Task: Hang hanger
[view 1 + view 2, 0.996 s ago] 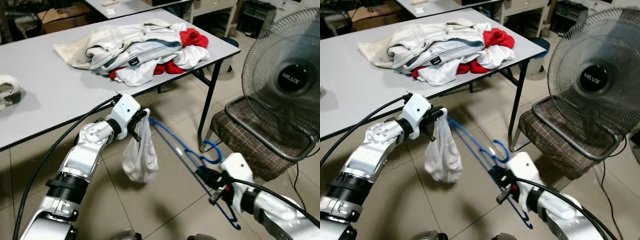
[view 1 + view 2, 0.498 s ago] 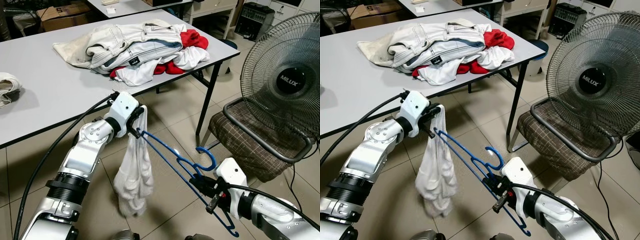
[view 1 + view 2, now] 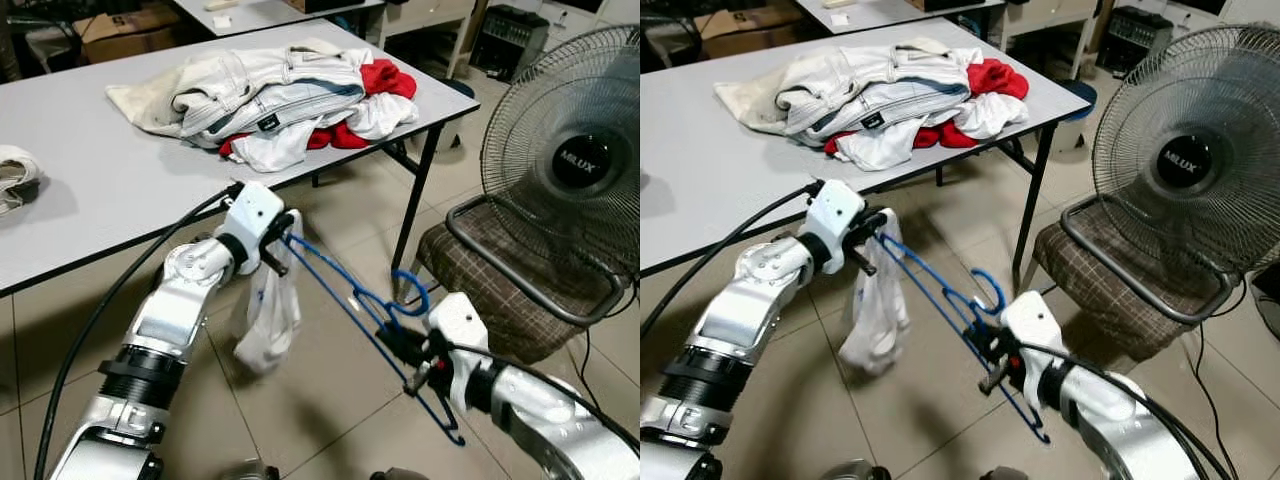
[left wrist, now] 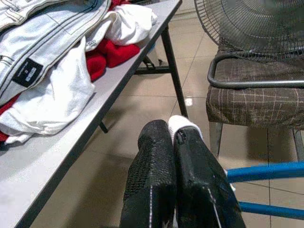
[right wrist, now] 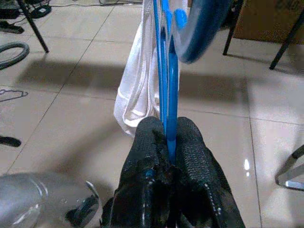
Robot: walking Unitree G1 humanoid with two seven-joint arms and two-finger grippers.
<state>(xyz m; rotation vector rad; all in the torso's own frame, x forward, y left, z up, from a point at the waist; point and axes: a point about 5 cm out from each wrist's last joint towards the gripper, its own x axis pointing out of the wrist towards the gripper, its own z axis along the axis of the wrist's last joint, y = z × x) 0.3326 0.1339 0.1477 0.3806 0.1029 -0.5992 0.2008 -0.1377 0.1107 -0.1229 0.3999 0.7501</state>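
Note:
A blue plastic hanger (image 3: 345, 302) stretches across the floor space between my two arms, its hook (image 3: 410, 295) curling up near my right wrist. My right gripper (image 3: 403, 347) is shut on the hanger's neck, and its black fingers (image 5: 190, 152) pinch the blue bar. My left gripper (image 3: 281, 243) is shut on a white garment (image 3: 268, 318) that hangs limp below it, right at the hanger's far end. In the left wrist view the white cloth (image 4: 183, 124) peeks out between the closed fingers (image 4: 154, 166), with the blue hanger (image 4: 266, 171) beside them.
A grey table (image 3: 100, 190) carries a pile of clothes (image 3: 275, 95) in white, denim and red. On the right a chair (image 3: 510, 290) holds a large black fan (image 3: 575, 165). Tiled floor lies below my arms.
The white garment has bunched up shorter and hangs higher than half a second ago. The right gripper has carried the hanger a little up and leftward.

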